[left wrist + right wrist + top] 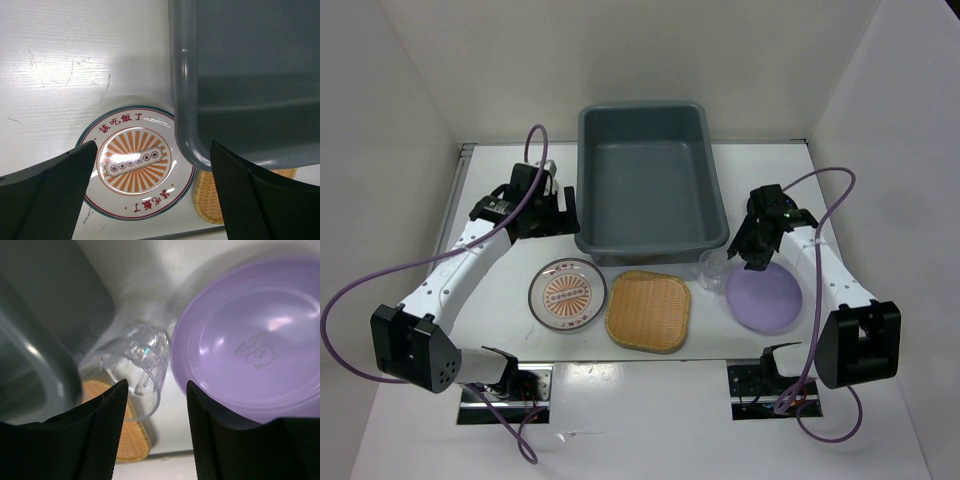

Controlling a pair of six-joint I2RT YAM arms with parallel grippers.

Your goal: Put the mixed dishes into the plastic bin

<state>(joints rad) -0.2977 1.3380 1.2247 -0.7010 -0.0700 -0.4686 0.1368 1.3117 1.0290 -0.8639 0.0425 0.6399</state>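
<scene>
The left gripper (155, 200) has its fingers (45, 200) wide apart with nothing between them. It hangs over the table (75, 60) at the bin's (240, 75) near left corner, with the sunburst plate (135, 160) below it. This wrist view best shows the red characters around the plate's rim and the row of small marks in its middle. It also shows an edge of the tray (207, 200) beside the bin corner.

The right gripper (157, 435) is also spread and grips nothing. The cup (137, 360) lies beyond the gap between its fingers, just beside the lilac plate (255, 345). The cup stands upright. Only this view shows a faint figure stamped in the lilac plate's middle. The bin (50, 305) and a bit of tray (136, 440) sit to the left.

The top view alone gives the whole layout. The left gripper (552, 215) is beside the bin's (650, 180) left wall, and the right gripper (752, 250) is near its near right corner, over the cup (713, 268).

Counted there are one bin, one sunburst plate (567, 294), one tray (649, 310), one cup and one lilac plate (764, 297). That makes four dishes, all on the table (500, 300) in a row just in front of the bin. The two arms number two grippers.
</scene>
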